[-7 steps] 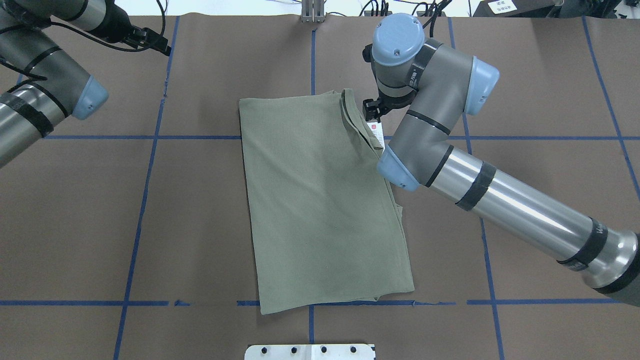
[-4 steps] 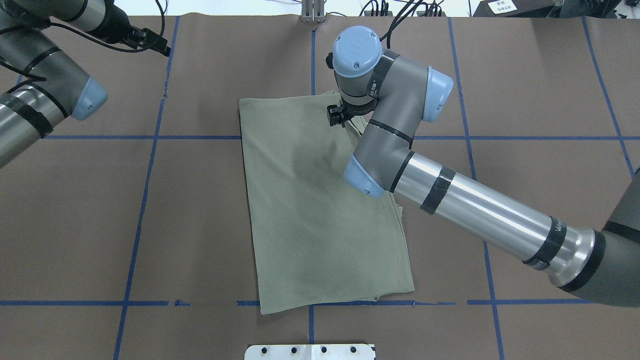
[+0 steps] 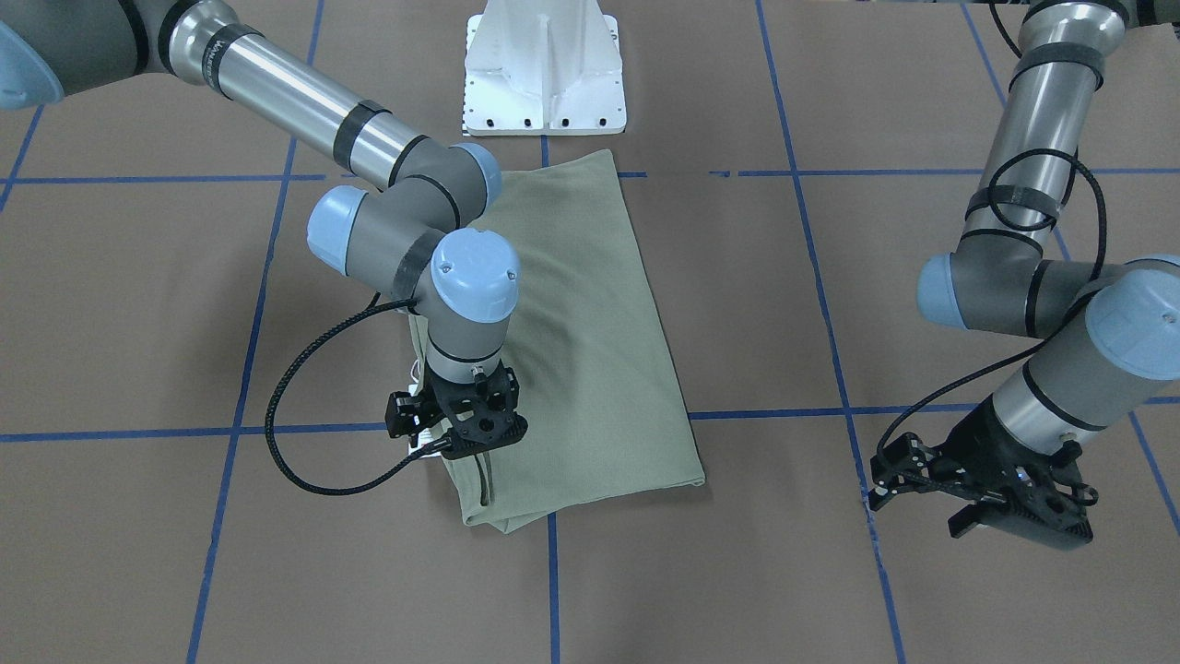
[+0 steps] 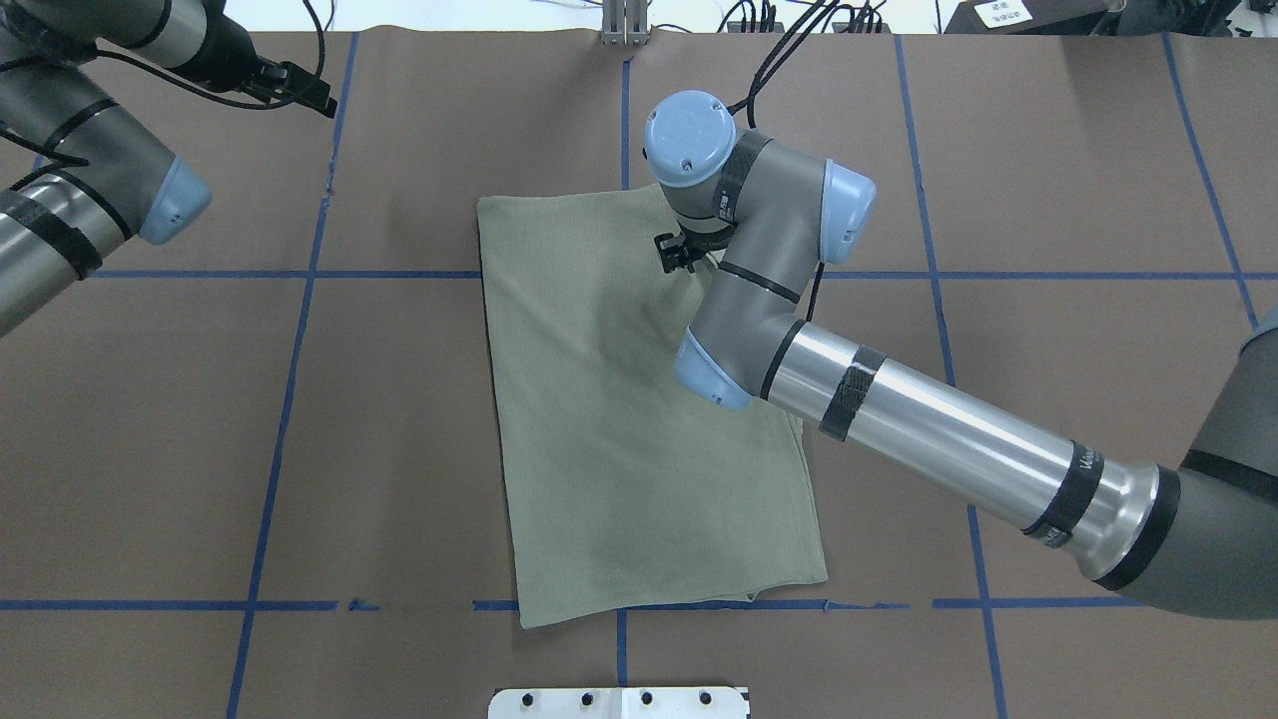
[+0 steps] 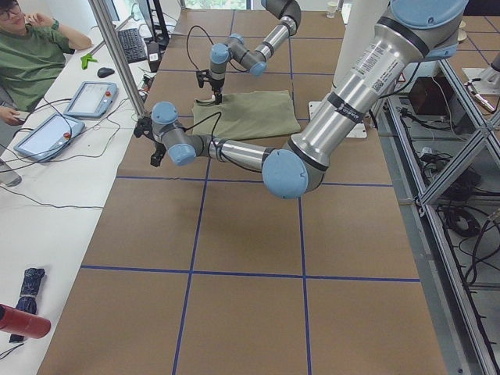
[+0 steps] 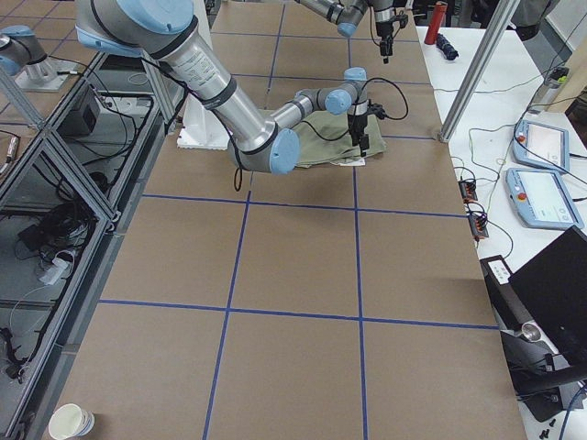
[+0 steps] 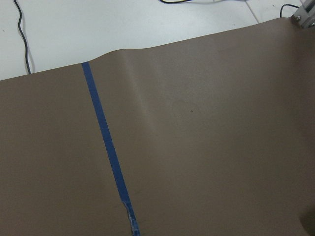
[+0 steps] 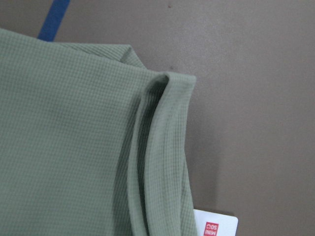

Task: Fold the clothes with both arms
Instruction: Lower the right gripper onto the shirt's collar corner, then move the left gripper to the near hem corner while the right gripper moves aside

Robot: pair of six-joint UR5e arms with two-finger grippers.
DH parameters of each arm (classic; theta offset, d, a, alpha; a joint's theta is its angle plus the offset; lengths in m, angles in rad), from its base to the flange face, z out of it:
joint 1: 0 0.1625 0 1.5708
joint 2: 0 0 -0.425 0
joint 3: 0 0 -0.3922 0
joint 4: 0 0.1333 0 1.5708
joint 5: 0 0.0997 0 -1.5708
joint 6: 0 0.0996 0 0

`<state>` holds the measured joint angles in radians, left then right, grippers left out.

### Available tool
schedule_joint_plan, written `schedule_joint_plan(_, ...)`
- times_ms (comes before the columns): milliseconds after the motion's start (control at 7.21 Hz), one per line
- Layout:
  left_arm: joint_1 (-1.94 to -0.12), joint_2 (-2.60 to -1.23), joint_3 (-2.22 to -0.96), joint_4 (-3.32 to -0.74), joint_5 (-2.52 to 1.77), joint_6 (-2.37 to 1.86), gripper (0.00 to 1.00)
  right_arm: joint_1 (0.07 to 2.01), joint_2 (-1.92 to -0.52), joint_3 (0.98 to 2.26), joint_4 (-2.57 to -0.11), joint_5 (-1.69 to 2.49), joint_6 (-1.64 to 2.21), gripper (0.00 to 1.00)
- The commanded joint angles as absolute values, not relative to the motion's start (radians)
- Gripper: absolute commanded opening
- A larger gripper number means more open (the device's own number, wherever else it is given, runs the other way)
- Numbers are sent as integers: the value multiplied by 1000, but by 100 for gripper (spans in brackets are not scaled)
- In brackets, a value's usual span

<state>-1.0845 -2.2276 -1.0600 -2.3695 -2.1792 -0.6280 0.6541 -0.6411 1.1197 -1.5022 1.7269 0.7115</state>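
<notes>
The sage-green shirt lies folded into a long rectangle in the middle of the table. It also shows in the front view. My right gripper hovers over the shirt's far right corner and looks open and empty in the front view. The right wrist view shows the ribbed neckline fold close below, with the white-and-red hang tag sticking out from under it. My left gripper is at the far left of the table, away from the shirt. It looks open and empty.
The white pedestal base stands at the table's near edge in front of the shirt. Blue tape lines grid the brown table cover. A person sits at a side desk with tablets beyond the far edge.
My right arm has swung left, and its gripper has moved from beside the shirt's far right edge to over that corner. It now hides the hang tag from overhead. The left arm barely moved.
</notes>
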Motion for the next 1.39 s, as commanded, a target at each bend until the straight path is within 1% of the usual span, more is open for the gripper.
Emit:
schedule_joint_plan(0,-1085,-2224,-1060,-2372,-2181,-627,100,657,-641,1100,-1518,1726,665,100)
schedule_joint_plan(416,-1085,-2224,-1068,-2373,-2181,-627,100,768,-655,1098,-1621,1739,472,100)
schedule_joint_plan(555,-1085,-2224,-1081,-2370,-2183,-629,100,788,-722,1100,-1615,1729,434,100)
schedule_joint_plan(694,-1085,-2224,-1086,-2370,-2195,-630,100,833,-753,1100,-1573,1736,404,100)
schedule_joint_plan(832,-1083,-2224,-1106,-2370,-2201,-687,100,866,-749,1101,-1534,1840,411,100)
schedule_joint_plan(971,-1071,-2212,-1168,-2358,-2201,-775,100,905,-750,1114,-1478,1982,458,100)
schedule_joint_plan(1110,-1062,-2156,-1265,-2367,-2201,-914,100,914,-797,1159,-1386,2085,600,100)
schedule_joint_plan(1249,-995,-2063,-1428,-2364,-2197,-1025,100,914,-893,1240,-1236,2118,762,100)
